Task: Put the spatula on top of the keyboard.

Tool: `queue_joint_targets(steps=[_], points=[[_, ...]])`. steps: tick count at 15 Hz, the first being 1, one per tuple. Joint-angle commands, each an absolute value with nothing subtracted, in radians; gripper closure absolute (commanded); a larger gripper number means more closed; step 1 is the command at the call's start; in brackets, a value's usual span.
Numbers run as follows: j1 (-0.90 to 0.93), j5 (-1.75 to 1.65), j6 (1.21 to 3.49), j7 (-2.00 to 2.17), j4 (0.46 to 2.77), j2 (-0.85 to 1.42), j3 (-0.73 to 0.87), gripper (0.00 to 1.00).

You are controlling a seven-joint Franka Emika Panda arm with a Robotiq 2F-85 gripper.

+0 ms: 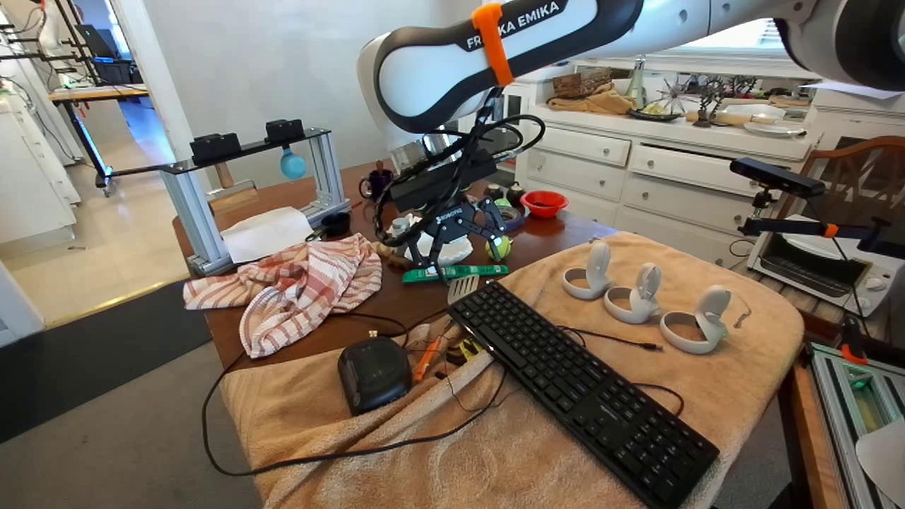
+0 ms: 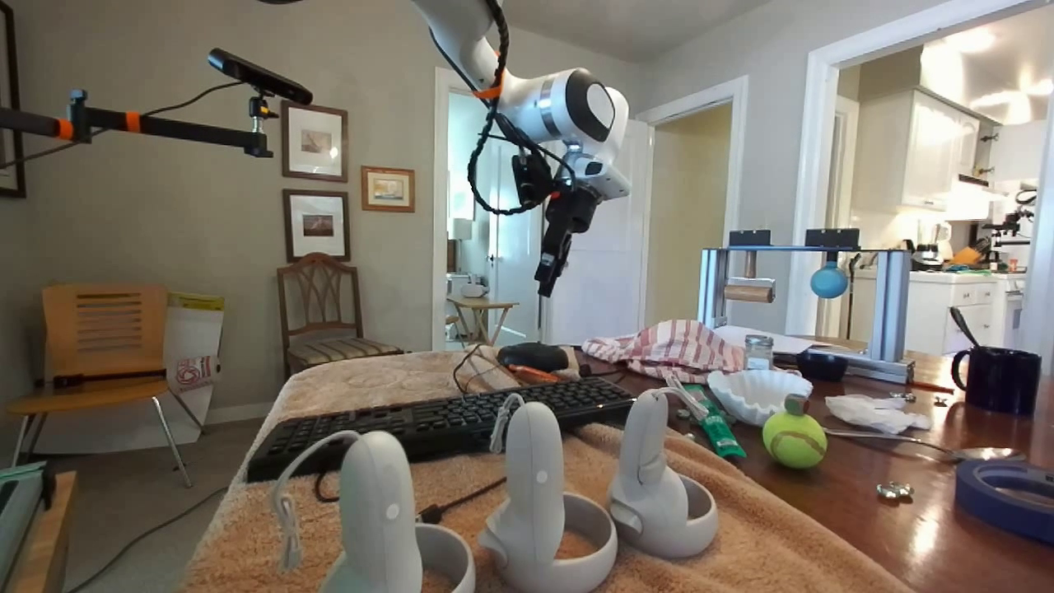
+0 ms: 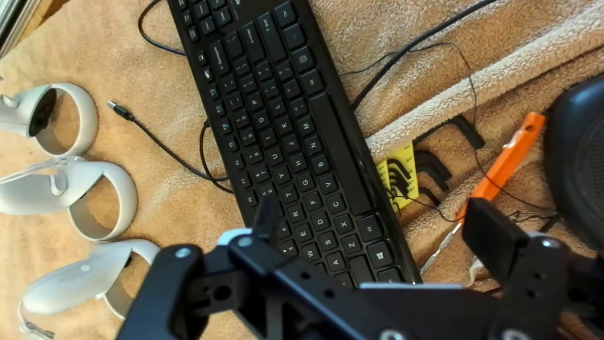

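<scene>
The spatula (image 1: pixel 463 288) has a pale slotted head at the keyboard's far end in an exterior view. Its handle runs toward the towel's edge and is partly hidden. I cannot make it out in the wrist view. The long black keyboard (image 1: pixel 580 389) lies across the tan towel; it also shows in an exterior view (image 2: pixel 445 420) and the wrist view (image 3: pixel 292 141). My gripper (image 1: pixel 466 260) is open with nothing between its fingers. It hangs well above the table in an exterior view (image 2: pixel 547 284). In the wrist view the gripper (image 3: pixel 377 222) is over the keyboard's end.
Three white controllers (image 1: pixel 640 293) stand beside the keyboard. A black rounded device (image 1: pixel 375 375), an orange-handled tool (image 3: pixel 507 158) and yellow hex keys (image 3: pixel 401 177) lie on its opposite side. A green tube (image 1: pixel 456 273), striped cloth (image 1: pixel 304 283) and tennis ball (image 2: pixel 794 436) lie nearby.
</scene>
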State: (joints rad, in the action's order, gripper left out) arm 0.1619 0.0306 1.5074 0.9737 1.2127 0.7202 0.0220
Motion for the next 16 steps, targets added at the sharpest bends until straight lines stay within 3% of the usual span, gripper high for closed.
queue_joint_targets(steps=[1,16], points=[[0.143,0.073,1.533,0.966,1.190,0.769,0.018,0.00],[0.151,0.090,1.523,1.017,0.919,1.035,0.021,0.00]])
